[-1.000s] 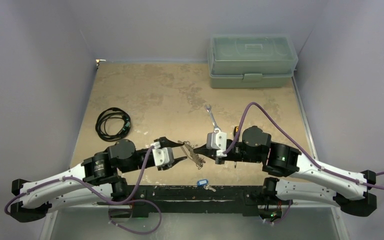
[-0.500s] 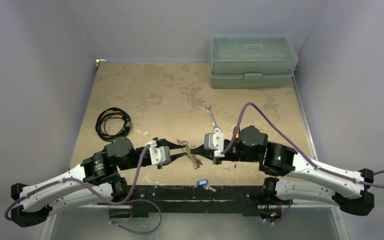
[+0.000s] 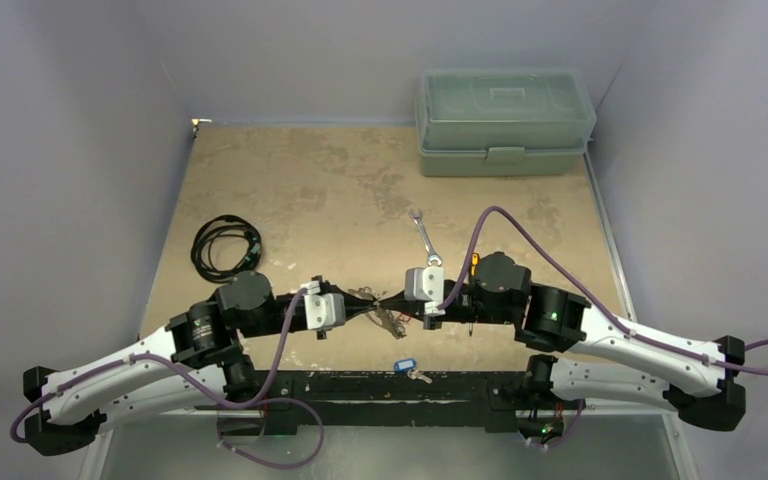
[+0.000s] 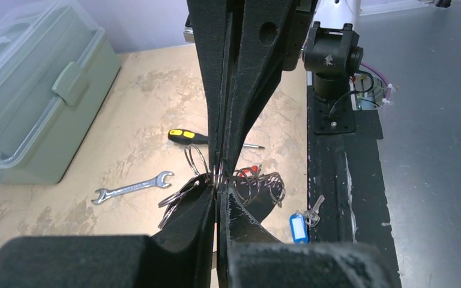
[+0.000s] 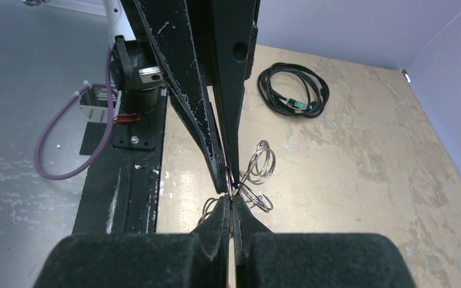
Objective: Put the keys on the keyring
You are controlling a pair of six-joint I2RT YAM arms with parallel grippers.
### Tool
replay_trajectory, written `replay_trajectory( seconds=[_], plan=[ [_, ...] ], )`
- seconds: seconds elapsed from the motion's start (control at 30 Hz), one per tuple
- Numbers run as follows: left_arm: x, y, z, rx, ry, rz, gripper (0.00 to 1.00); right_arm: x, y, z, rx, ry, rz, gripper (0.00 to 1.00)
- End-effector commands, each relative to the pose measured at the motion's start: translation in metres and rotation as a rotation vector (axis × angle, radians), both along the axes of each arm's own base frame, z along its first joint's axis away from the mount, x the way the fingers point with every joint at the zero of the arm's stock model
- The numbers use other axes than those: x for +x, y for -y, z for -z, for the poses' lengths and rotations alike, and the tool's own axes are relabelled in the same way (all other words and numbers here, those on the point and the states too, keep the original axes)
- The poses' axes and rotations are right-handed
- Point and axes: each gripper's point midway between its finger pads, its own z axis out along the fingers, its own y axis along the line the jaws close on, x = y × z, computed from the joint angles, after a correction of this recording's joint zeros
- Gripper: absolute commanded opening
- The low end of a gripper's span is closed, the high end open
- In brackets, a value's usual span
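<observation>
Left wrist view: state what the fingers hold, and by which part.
The keyring: both the left fingers and right fingers pinch thin wire loops at the bunch's middle, tips meeting.

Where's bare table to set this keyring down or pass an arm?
Widest bare patch: the table between the cable and the toolbox, left of the wrench. Also bare: the far left corner behind the cable. Crowded: the near middle, around the keyring, wrench, screwdriver and blue-tagged key.
</observation>
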Motion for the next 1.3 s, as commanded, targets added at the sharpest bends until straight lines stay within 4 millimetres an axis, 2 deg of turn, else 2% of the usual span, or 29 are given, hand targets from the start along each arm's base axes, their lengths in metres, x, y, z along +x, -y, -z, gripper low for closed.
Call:
replay_trajectory(
  seconds=[0.0,0.13,0.17,0.23,0.3,0.37,0.7,1.07,1.27],
  plan=[
    [-0.005,0.005,-0.013,-0.037,0.021,0.043,0.0,-0.007,-0.008,-0.024,0.092,0.033,-0.048,0.0],
    [-0.009,0.002,-0.013,-0.034,0.051,0.066,0.0,-0.007,-0.009,-0.023,0.095,0.033,-0.049,0.0],
    [-0.008,0.001,-0.014,-0.032,0.063,0.06,0.0,-0.006,-0.009,-0.023,0.096,0.033,-0.044,0.03],
    [-0.005,-0.004,-0.017,-0.032,0.087,0.04,0.0,-0.004,-0.007,-0.022,0.096,0.035,-0.031,0.17],
    [-0.002,-0.008,-0.02,-0.036,0.109,0.02,0.0,-0.005,-0.006,-0.023,0.098,0.039,-0.038,0.27],
    [-0.001,-0.01,-0.022,-0.04,0.12,0.011,0.0,-0.009,-0.006,-0.025,0.106,0.043,-0.055,0.3],
    [-0.004,-0.01,-0.026,-0.069,0.099,0.017,0.0,-0.012,-0.013,-0.02,0.1,0.04,-0.092,0.19],
    [-0.009,-0.018,-0.037,-0.139,0.097,0.019,0.0,-0.01,-0.018,-0.02,0.115,0.05,-0.09,0.2],
    [-0.01,-0.02,-0.04,-0.162,0.093,0.026,0.0,-0.011,-0.02,-0.023,0.132,0.055,-0.103,0.11]
  ],
)
